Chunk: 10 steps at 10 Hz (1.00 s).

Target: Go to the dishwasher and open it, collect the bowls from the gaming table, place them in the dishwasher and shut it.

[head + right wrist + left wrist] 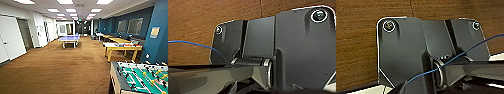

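In the head view the gaming table [119,48], white-topped with a pale yellow edge and yellow legs, stands at the right by the blue wall, some way ahead. A small red-orange shape [129,45] lies on its top; it may be a bowl, but it is too blurred to tell. The dishwasher is out of view. Both wrist views look past the robot's dark plate down onto brown carpet [358,37] [198,22], with a thin blue cable [466,51] crossing.
A table-football table [140,77] with a green field stands close at the lower right. A blue table-tennis table [69,38] sits in the middle distance. More yellow tables [117,39] line the right wall. White doors [11,37] are on the left. Brown carpet [62,67] stretches ahead.
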Available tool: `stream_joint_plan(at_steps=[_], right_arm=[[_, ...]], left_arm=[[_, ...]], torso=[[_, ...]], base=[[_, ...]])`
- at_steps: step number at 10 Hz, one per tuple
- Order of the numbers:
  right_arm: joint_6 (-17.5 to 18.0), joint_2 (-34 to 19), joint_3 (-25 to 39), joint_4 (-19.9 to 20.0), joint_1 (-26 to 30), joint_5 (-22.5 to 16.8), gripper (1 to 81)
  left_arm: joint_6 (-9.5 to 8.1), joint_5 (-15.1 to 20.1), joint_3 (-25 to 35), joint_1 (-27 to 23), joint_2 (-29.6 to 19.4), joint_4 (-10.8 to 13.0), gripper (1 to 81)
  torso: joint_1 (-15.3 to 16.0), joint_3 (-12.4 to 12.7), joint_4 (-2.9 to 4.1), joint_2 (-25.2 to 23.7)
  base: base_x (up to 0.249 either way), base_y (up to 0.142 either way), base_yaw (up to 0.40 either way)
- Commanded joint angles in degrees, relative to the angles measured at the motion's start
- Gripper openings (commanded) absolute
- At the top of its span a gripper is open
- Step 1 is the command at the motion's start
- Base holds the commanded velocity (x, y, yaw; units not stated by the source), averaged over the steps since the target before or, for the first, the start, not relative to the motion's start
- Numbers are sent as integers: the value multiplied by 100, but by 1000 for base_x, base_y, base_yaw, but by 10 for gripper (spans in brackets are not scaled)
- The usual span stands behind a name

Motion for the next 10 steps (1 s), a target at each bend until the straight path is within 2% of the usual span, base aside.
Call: stream_joint_plan(at_steps=[1, 10], right_arm=[[-28, 6, 55, -66, 297, -234, 811], [-28, 15, 38, -48, 306, -217, 811]], left_arm=[[9, 296, 12, -318, -51, -53, 811], [9, 296, 12, -318, -33, -44, 811]], torso=[[0, 0, 0, 0], [0, 0, 0, 0]], base=[[140, 0, 0], [140, 0, 0]])
